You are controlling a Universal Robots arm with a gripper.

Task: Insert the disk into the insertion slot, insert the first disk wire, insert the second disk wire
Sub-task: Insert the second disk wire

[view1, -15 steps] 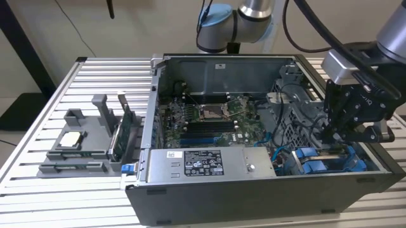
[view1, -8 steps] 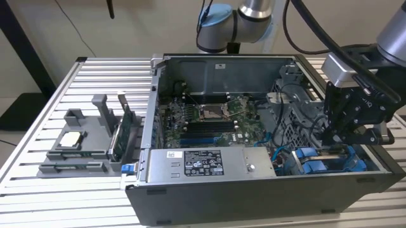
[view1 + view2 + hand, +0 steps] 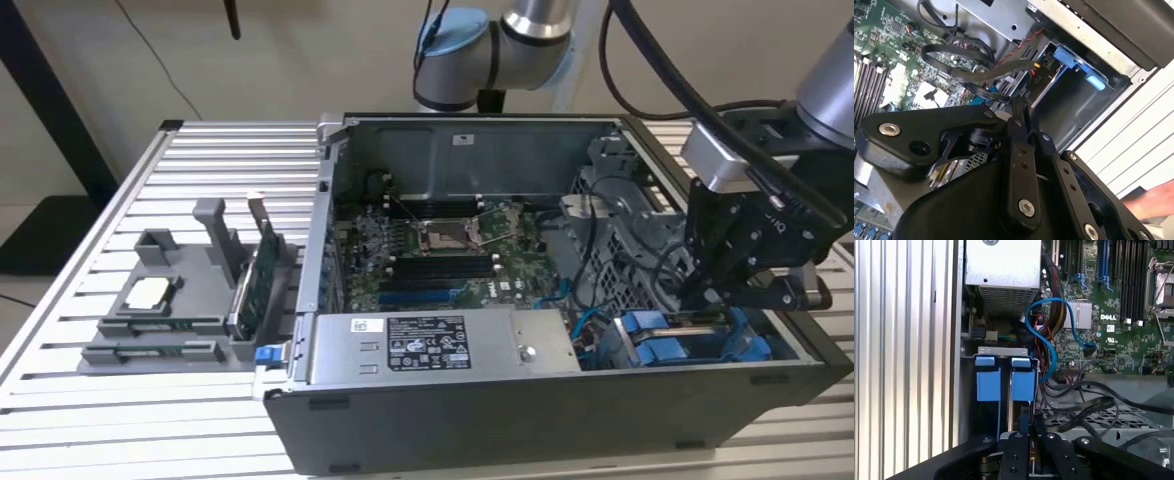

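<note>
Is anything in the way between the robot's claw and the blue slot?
Nothing visible blocks it. The gripper hangs right at the insertion slot; loose black cables lie just beside it, not across the opening.

computer case (image 3: 534, 420): 1 | power-supply box (image 3: 441, 345): 1 | blue tabs (image 3: 988, 377): at least 4

The exterior view looks down at an angle from in front of the open computer case (image 3: 534, 300) on the slatted worktop (image 3: 134, 420), far enough off to take in the whole case and the arm (image 3: 761, 220) at the exterior view's right. The first wrist view looks straight down past the fingers (image 3: 1021, 452), close above the blue drive bay (image 3: 1004, 380) and motherboard (image 3: 1114, 315). The second wrist view sits nearer still, tilted, looking along the fingers (image 3: 1016, 150). Both wrist views share the motherboard (image 3: 889, 60) and blue bay fittings (image 3: 1074, 62).
</note>
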